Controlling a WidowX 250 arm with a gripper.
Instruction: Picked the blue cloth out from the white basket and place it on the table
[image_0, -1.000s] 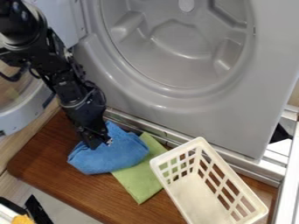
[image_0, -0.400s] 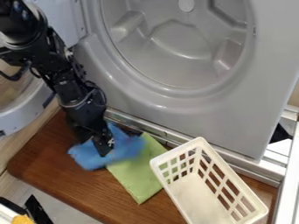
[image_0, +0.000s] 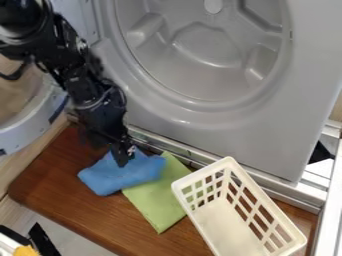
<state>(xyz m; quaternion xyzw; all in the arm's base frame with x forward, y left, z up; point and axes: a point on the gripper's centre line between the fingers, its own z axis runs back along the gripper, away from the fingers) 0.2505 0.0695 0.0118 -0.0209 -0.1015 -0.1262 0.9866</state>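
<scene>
Gripper (image_0: 123, 158) raised slightly; blue cloth (image_0: 119, 177) now slumped flatter on wooden tabletop (image_0: 73, 205). Grip state: open. Placement judged nearly complete.

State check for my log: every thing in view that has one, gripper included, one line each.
Blue cloth: lying fairly flat, outside the basket, partly over the green cloth
Green cloth: lying flat, partly covered
White basket: open side up, floor bare where visible
Gripper: pointing down at the blue cloth
Round door: apparently swung open
</scene>
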